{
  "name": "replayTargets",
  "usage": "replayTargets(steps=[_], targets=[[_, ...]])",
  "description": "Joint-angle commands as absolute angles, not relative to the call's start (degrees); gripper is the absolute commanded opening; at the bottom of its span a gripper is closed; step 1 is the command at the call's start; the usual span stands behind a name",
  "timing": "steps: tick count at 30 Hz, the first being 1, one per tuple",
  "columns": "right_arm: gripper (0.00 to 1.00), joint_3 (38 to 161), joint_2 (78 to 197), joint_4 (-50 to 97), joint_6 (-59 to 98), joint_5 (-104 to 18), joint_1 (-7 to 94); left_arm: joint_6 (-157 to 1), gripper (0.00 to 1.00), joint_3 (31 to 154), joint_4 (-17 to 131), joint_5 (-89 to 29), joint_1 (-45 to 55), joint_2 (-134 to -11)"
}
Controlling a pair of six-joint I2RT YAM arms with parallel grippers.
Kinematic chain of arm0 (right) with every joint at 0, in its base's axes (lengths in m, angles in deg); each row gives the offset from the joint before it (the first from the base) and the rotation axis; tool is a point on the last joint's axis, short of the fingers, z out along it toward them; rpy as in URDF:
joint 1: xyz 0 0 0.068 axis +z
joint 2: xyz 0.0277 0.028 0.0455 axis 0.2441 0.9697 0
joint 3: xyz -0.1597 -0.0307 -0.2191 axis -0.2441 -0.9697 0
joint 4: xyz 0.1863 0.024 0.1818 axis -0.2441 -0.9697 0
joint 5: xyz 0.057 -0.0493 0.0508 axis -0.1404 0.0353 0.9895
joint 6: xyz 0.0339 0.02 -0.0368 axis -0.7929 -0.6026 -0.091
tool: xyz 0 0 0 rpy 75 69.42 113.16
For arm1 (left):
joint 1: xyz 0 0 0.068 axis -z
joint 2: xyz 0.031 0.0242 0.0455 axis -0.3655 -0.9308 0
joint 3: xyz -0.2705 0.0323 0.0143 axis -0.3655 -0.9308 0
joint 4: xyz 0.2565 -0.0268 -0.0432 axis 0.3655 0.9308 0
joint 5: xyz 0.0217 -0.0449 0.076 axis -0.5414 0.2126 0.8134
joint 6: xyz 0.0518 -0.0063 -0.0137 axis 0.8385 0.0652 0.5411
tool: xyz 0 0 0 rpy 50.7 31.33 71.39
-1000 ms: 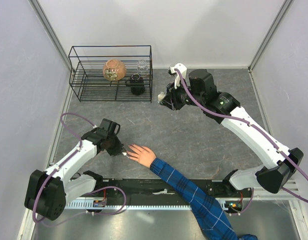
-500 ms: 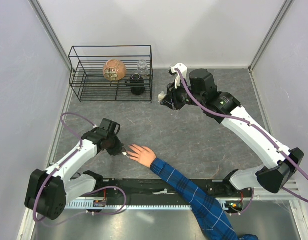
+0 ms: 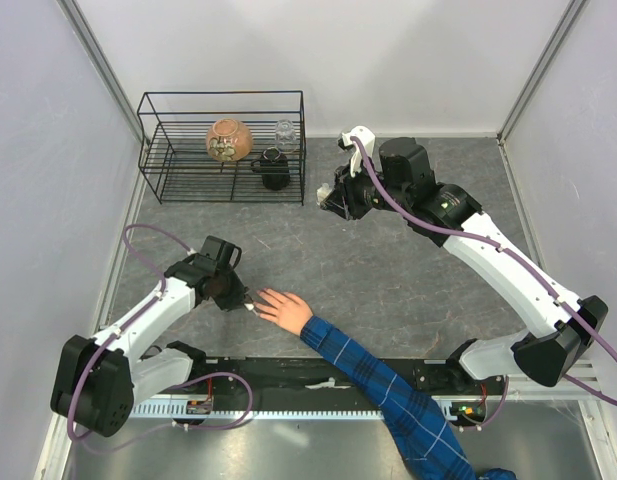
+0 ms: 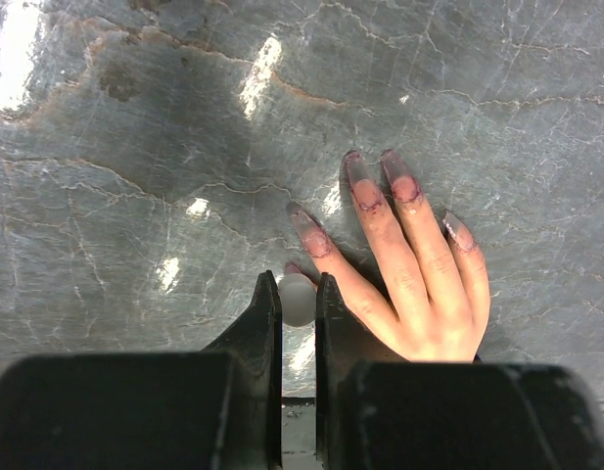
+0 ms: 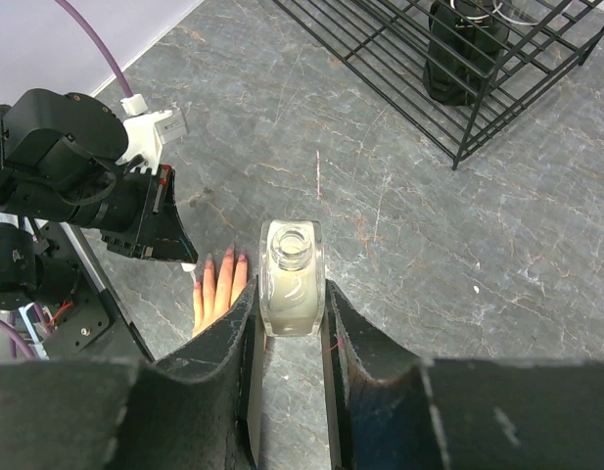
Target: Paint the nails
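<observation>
L gripper (image 4: 298, 291), pinching the white cap (image 4: 298, 300), hung at the nails (image 4: 365, 192) by the near edge; R gripper (image 5: 291, 305) clasped the open bottle (image 5: 291, 274) upright, prob. for re-dips.

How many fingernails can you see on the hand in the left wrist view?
4 nails: one beside the white cap in the left gripper, two side by side at the top, one on the right. A thumbnail may be hidden behind the cap.
</observation>
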State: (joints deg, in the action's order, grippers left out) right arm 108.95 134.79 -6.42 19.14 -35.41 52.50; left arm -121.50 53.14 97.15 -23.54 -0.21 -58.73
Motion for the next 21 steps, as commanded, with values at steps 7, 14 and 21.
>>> replayTargets(steps=[7,14,21], targets=[[0.00,110.11,134.91,-4.53,18.87,-34.37,52.01,-118.90,0.02,56.03,95.94,-22.25,-0.61,-59.11],[0.00,110.11,135.00,-4.53,18.96,-34.11,51.84,-119.25,0.02,55.41,95.76,-22.42,-0.87,-59.55],[0.00,110.11,135.44,-4.44,18.96,-33.84,51.75,-119.25,0.02,55.15,95.50,-22.33,-1.14,-59.90]])
